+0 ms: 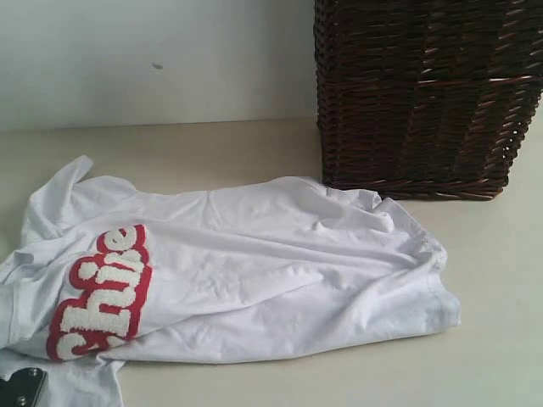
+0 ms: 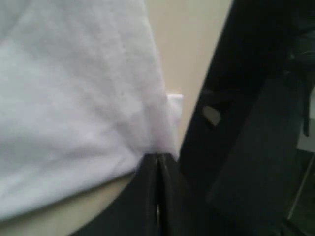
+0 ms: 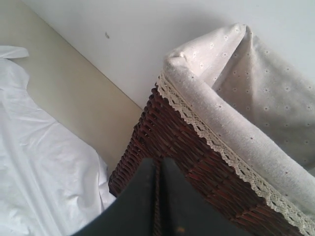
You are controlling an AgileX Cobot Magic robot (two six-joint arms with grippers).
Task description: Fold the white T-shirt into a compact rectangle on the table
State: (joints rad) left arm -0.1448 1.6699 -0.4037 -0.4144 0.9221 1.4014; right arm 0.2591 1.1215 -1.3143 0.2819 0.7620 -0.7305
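a: where is the white t-shirt [image 1: 254, 271]?
b: crumpled on the table [image 1: 492, 339], before the basket [image 1: 424, 93]. left gripper [image 2: 157, 160] closed at its edge; right gripper [image 3: 158, 164] closed, empty.
a: risk?
b: a thin pinch may slip when pulled.

Tall dark brown woven wicker basket [image 1: 424, 93], upright at the back right, close before a plain white wall [image 1: 85, 59]. Lined with a pale cream dotted fabric liner [image 3: 256, 88], folded over the rim and edged in lace. Small dark speck [image 1: 157, 65] on the wall.
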